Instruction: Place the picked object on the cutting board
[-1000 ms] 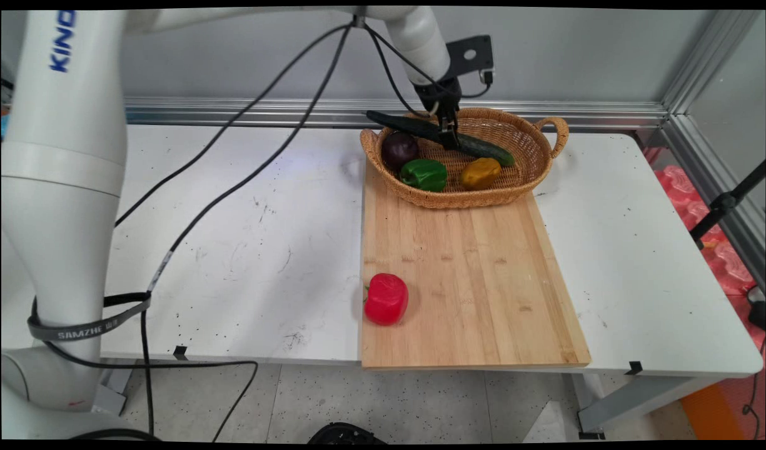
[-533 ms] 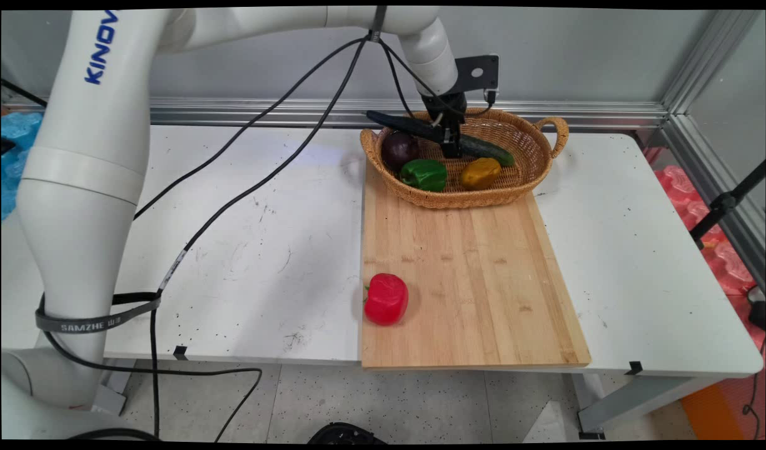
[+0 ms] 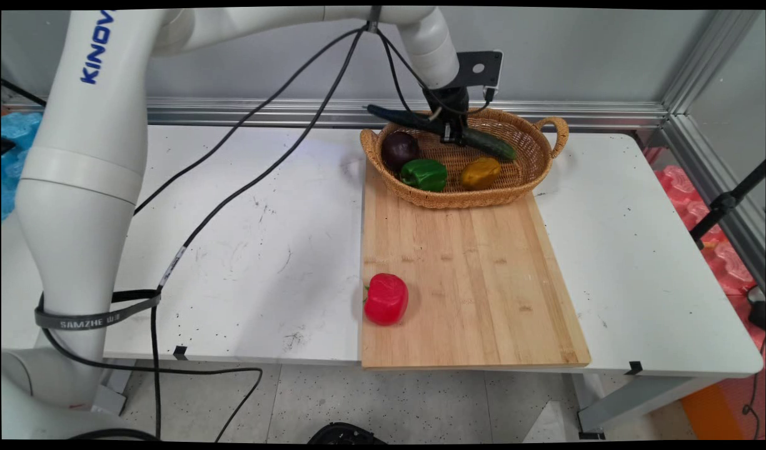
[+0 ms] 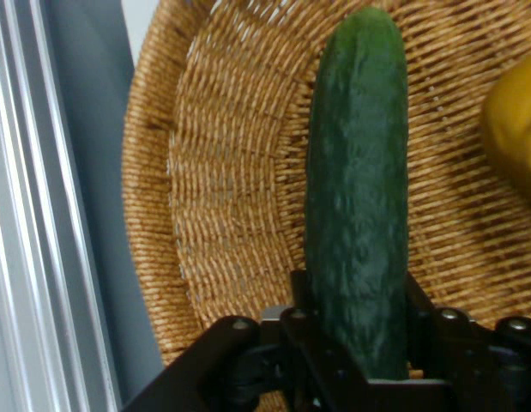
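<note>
The fingers are clamped on a dark green cucumber, one on each side of its body, near its middle as seen from the main view. The gripper hangs over the far part of a woven basket, which sits at the far edge of a wooden cutting board and reaches back toward the tabletop's far edge. In the main view the cucumber lies slantwise in the grip: its darker end juts out past the basket's far left rim, its other end points down toward the basket's right side. Whether that lower end touches the weave cannot be told. In the hand view the cucumber runs up the middle, with the basket's wicker wall behind it and a yellow item at the right edge.

Inside the basket, nearer the board, three items lie in a row: a dark purple round vegetable at the left, a green bell pepper beside it, and a yellow pepper to the right. All three lie below the cucumber and apart from the gripper.

A red bell pepper rests on the board's left edge, near its near-left corner, well apart from the basket. The board lies on the right half of the white table, running from the basket to the tabletop's near edge.
</note>
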